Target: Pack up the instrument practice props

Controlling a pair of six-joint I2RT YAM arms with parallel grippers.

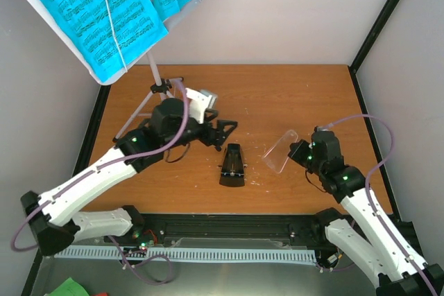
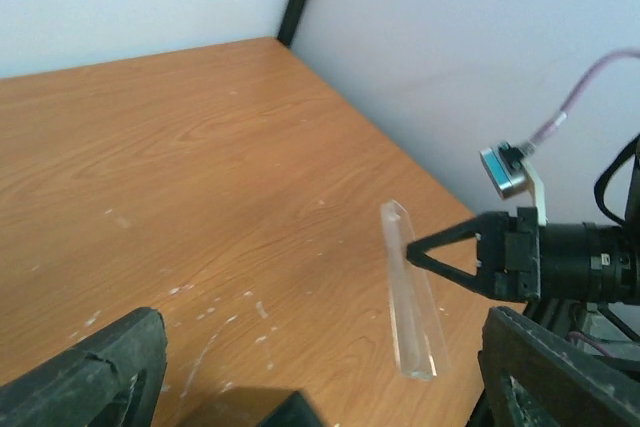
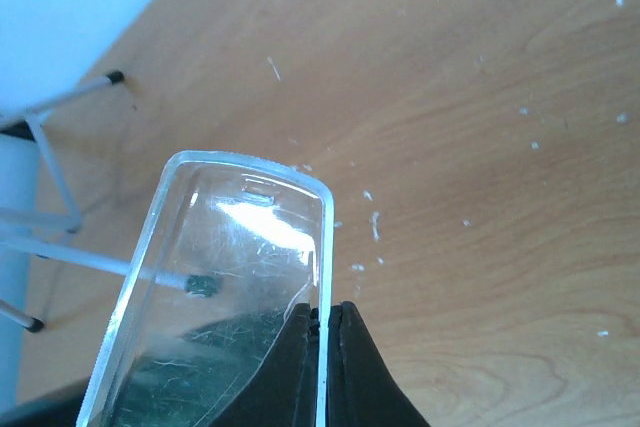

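The white tripod music stand (image 1: 154, 91) stands at the back left, with cyan sheet-music pages (image 1: 90, 15) on its desk. The small black metronome (image 1: 232, 166) stands mid-table; its top edge shows low in the left wrist view (image 2: 250, 414). My right gripper (image 1: 298, 150) is shut on one edge of the clear plastic cover (image 1: 279, 151) and holds it tilted above the table, to the right of the metronome. The right wrist view shows the jaws (image 3: 323, 322) pinching the cover's rim (image 3: 230, 267). My left gripper (image 1: 226, 134) is open and empty, just behind the metronome, its fingers (image 2: 90, 377) wide apart.
The stand's tripod legs (image 3: 50, 237) spread over the back left of the wooden table (image 1: 291, 95). White walls and a black corner post (image 1: 381, 15) close in the table at the back and right. The left wrist view shows the cover (image 2: 410, 292) edge-on.
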